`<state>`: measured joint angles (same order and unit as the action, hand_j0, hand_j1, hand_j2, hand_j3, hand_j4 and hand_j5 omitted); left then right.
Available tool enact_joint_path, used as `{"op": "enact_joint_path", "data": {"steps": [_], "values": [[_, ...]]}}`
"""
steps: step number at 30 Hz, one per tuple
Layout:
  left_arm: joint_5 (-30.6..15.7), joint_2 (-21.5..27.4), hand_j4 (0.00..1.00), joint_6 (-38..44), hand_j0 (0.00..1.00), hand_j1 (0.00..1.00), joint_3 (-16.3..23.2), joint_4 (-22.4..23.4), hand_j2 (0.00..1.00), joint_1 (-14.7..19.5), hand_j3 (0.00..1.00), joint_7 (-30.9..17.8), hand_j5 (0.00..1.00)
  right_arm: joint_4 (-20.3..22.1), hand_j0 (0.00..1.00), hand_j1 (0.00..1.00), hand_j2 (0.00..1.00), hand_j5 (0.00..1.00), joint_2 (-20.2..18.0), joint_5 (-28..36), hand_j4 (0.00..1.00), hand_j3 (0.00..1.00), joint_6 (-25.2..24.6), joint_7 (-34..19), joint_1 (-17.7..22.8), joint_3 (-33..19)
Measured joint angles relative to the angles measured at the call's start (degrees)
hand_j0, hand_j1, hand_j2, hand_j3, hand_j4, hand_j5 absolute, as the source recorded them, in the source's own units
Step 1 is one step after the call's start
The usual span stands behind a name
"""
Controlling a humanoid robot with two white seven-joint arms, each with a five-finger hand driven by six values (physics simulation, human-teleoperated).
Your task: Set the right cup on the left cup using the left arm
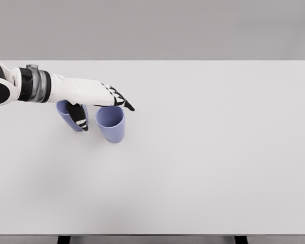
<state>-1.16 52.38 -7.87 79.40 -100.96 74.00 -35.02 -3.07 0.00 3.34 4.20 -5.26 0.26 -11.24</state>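
- As it reaches in from the picture's left edge, the white left arm (51, 87) lies nearly level above the pale table (203, 168), its black-and-grey wrist joint toward the left and the forearm running rightward.
- The left hand (99, 96) is held flat, palm down, with the fingers (123, 102) stretched out to the right and slightly downward, their black tips ending just past the right cup's far rim.
- The thumb (79, 117) points down and toward the viewer, dropping between the two cups and overlapping the left one.
- The fingers are extended and loose, closed around nothing; whether they touch either cup cannot be told from this view.
- The left cup (66, 113), blue-violet, stands on the table directly under the palm, largely hidden by hand and thumb.
- The right cup (111, 124), same colour, stands upright just beside it, mouth open upward, its back rim under the outstretched fingers and its body clear in front of them.
- Both cups sit in the table's left half, close together but separate, neither stacked on the other.
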Motion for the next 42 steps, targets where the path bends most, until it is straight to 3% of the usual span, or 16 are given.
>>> {"op": "enact_joint_path", "data": {"steps": [14,42], "values": [[4.2,-1.8,1.0,0.4,1.0,1.0,-0.6,0.4,1.0,-1.2,1.0,0.0,1.0,0.0,1.0,1.0,1.0,1.0,0.0,0.0,1.0,1.0,0.0,0.0,0.0,0.0],[4.7,-5.4,1.0,0.5,1.0,1.0,-0.7,4.4,1.0,-3.6,1.0,0.0,1.0,0.0,1.0,1.0,1.0,1.0,0.0,0.0,1.0,1.0,0.0,0.0,0.0,0.0]]}}
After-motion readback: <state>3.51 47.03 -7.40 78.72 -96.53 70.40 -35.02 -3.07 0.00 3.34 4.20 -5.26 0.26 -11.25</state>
